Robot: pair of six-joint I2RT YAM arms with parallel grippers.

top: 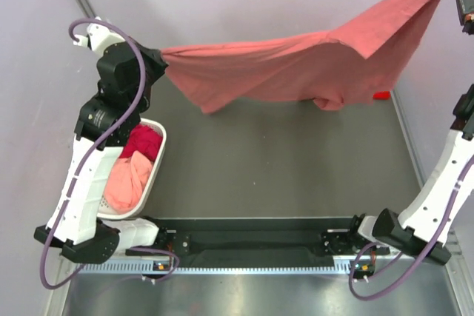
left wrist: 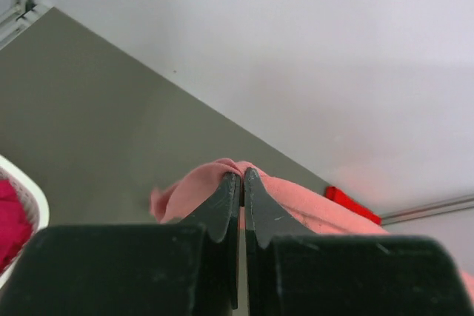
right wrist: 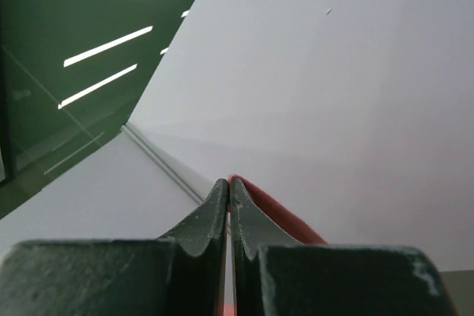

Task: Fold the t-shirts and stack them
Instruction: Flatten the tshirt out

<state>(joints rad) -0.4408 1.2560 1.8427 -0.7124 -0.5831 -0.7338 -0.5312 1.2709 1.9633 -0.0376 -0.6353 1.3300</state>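
- The left gripper had its jaws pressed together, pinching a bunched corner of a salmon pink t-shirt between the dark fingertips.
- The right gripper was likewise clamped shut on a thin edge of the same shirt, with the cloth showing just beside the right-hand finger.
- In the overhead view the t-shirt hung in the air between the two grippers. It stretched from the left arm at middle height up to the right arm, raised high in the far right corner.
- Its lower edge sagged in loose folds above the far part of the grey table. Whether the lowest fold touched the surface could not be told.
- A small bright red item lay on the table by the far right wall, just behind the hanging cloth; too little of it showed to name it.
- A white slotted basket stood at the left of the table, beside the left arm.
- Inside it lay a crumpled deep red shirt toward the far end and a crumpled lighter pink shirt toward the near end.
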